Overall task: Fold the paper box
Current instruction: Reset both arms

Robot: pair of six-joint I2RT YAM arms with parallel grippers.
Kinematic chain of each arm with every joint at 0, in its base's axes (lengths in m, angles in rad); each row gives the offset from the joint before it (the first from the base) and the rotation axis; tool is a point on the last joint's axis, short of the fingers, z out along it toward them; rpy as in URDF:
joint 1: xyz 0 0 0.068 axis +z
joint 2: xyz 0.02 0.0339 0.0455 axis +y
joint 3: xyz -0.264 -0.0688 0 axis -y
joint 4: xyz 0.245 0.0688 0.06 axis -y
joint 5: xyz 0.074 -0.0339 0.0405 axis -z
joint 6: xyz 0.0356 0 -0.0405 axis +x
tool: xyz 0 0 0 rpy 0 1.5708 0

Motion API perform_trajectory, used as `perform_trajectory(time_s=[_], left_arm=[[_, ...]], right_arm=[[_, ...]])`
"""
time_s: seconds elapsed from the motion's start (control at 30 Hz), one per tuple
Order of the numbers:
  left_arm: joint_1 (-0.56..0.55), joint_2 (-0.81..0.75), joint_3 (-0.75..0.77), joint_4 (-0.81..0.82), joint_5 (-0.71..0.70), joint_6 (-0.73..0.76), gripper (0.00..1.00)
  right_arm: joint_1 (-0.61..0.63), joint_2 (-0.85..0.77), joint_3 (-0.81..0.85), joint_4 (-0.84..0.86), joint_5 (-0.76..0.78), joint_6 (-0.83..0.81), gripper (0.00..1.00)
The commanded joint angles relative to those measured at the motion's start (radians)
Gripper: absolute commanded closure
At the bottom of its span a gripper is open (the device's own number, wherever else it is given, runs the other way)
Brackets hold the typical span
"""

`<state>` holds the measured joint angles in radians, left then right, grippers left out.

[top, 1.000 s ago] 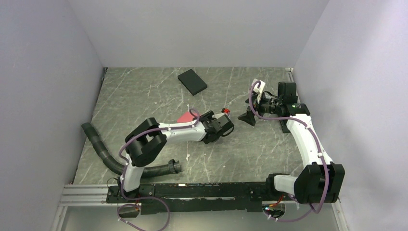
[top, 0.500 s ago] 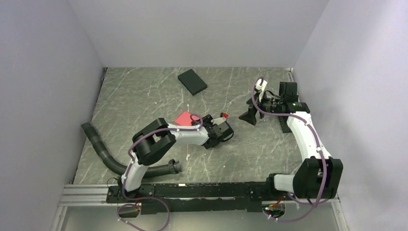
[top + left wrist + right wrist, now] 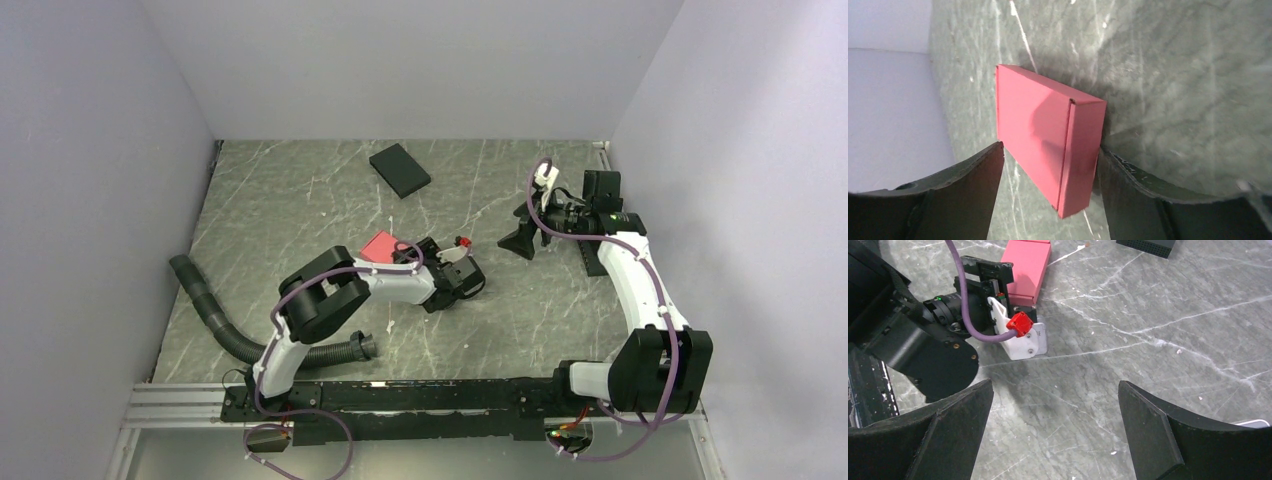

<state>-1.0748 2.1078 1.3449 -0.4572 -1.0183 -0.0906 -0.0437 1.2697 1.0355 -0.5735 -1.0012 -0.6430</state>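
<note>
The grey, white-veined stone-look counter [image 3: 300,200] is scuffed with pale scratches and walled in by plain light panels on three sides. Near its middle a plain pinkish-red, flat rectangular paper box [image 3: 380,246] of thin cardboard lies closed on its broad face [image 3: 1038,130], and well apart from it, toward the far edge, lies a black flat rectangular box [image 3: 400,170], turned at an angle. A black ribbed hose [image 3: 215,315] curves along the counter's near left part, its open end pointing right.
</note>
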Motion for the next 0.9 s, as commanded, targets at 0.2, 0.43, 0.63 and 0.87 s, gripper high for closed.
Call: perform_trajectory(time_s=[0.2, 0.43, 0.63, 0.87], left_arm=[[-0.035, -0.163, -0.044, -0.058, 0.445, -0.171, 0.25], [-0.015, -0.426, -0.176, -0.016, 0.646, -0.258, 0.23], [0.252, -0.837, -0.391, 0.136, 1.034, -0.365, 0.20], [0.677, -1.200, -0.438, 0.051, 1.224, -0.385, 0.01]], right_arm=[[-0.016, -0.020, 0.001, 0.035, -0.042, 0.003, 0.00], [-0.041, -0.025, 0.004, 0.023, -0.039, -0.003, 0.00], [-0.077, -0.037, -0.026, 0.116, 0.009, 0.159, 0.00], [-0.116, -0.030, 0.052, 0.131, 0.244, 0.395, 0.00]])
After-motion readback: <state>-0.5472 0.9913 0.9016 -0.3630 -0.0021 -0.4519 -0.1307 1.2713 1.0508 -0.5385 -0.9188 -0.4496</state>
